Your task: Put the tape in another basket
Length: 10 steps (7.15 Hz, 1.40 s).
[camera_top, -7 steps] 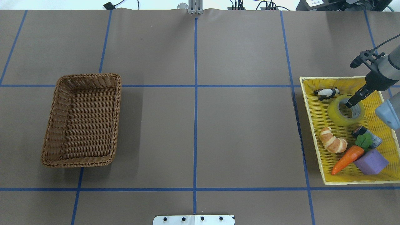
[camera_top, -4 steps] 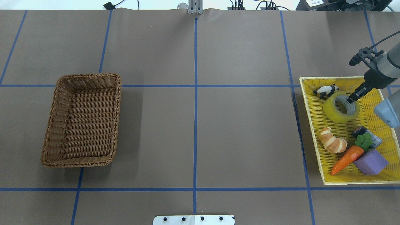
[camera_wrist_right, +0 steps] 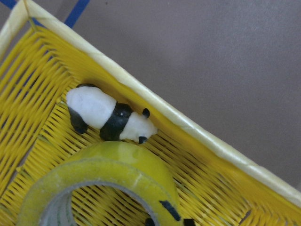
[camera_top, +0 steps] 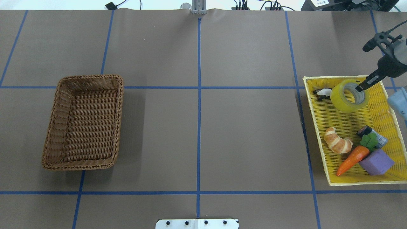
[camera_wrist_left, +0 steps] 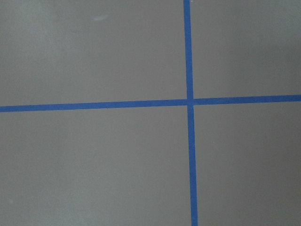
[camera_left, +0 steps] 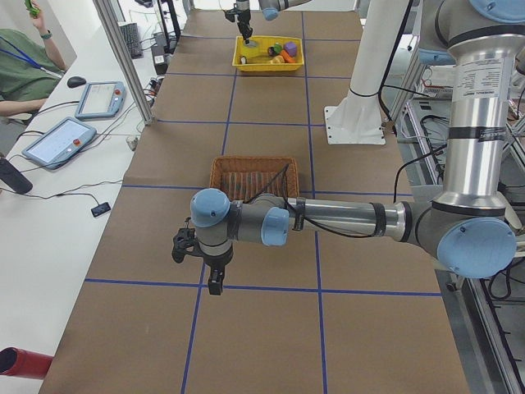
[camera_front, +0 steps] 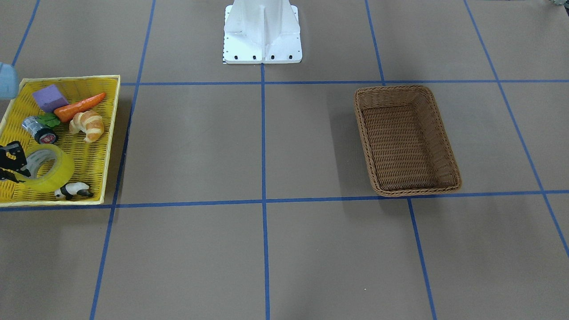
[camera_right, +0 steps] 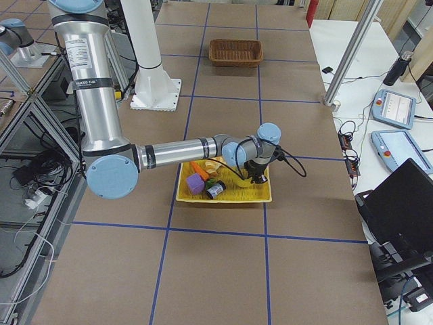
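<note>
The yellow translucent tape roll [camera_top: 339,99] hangs from my right gripper [camera_top: 362,87], raised over the far end of the yellow tray [camera_top: 346,122]. The gripper is shut on the roll's wall, with one finger inside the ring. The tape also shows in the front view [camera_front: 58,174] and the right wrist view [camera_wrist_right: 117,162]. The brown wicker basket [camera_top: 118,121] stands empty at the table's left side. My left gripper [camera_left: 215,283] shows only in the exterior left view, over bare table beyond the basket [camera_left: 254,162]. I cannot tell whether it is open or shut.
The yellow tray also holds a panda figure [camera_top: 321,92] right by the tape, a croissant [camera_top: 337,140], a carrot [camera_top: 352,160], a purple block [camera_top: 376,162] and a small silver cylinder [camera_top: 372,135]. Brown table with blue grid lines lies between tray and basket.
My right gripper has risen with the tape and carried it toward the tray's far edge. The panda has slid a little to the left. The basket has not moved.
</note>
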Tool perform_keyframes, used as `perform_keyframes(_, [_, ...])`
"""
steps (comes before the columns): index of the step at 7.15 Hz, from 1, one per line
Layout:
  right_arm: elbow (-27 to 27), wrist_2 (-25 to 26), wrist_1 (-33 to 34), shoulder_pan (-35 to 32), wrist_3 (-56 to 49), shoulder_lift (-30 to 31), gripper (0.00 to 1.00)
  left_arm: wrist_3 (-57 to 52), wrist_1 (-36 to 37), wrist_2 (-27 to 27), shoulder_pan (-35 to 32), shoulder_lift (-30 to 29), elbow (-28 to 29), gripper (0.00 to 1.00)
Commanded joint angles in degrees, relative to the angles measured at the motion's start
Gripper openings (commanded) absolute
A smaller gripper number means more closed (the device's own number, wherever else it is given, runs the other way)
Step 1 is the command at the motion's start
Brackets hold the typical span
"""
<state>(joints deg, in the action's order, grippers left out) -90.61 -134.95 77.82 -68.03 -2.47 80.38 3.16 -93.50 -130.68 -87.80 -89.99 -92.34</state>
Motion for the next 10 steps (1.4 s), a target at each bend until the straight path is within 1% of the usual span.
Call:
perform_keyframes(1, [-3.15, -4.09, -0.12, -1.76, 10.66, -2.84, 0.0, 0.09, -0.53, 0.07, 0.17, -0.53, -0.47, 0.98])
perform_keyframes(2, [-4.56, -4.18, -0.12, -1.32, 18.74, -6.08, 0.0, 0.44, -4.02, -0.02, 0.35, -0.62, -0.56, 0.98])
perform_keyframes(3, [-5.27, -4.44, -0.21, 0.6, 26.82, -10.11, 0.0, 0.61, -6.58, -0.02, 0.52, -0.45, -0.3, 0.98])
perform_keyframes(5, [-6.25, -4.1, -1.08, 5.78, 40.47, -16.71, 0.0, 0.53, -7.48, -0.02, 1.23, -2.02, -0.29, 0.98])
perform_keyframes(6, [-6.16, -3.83, -4.31, 7.89, 46.88, -18.57, 0.0, 0.61, -7.57, -0.1, 1.23, -2.81, -0.29, 0.98])
perform_keyframes(7, [-5.72, -3.48, -10.26, 9.48, 52.86, -19.11, 0.0, 1.83, -8.35, -2.11, 1.32, -3.34, -0.55, 0.98])
perform_keyframes(8, [-5.55, -3.48, -16.32, 10.8, 58.4, -19.12, 0.0, 8.2, -9.58, -9.26, 1.49, -4.13, -0.3, 0.98])
perform_keyframes(9, [-5.54, -3.39, -22.38, 12.64, 63.85, -19.12, 0.0, 12.61, -15.51, -15.77, 1.49, -4.05, 0.14, 0.98])
perform_keyframes(10, [-5.89, -1.39, -28.27, 14.83, 69.3, -18.95, 0.0, 19.7, -23.4, -18.62, 1.58, -4.14, 0.32, 0.98])
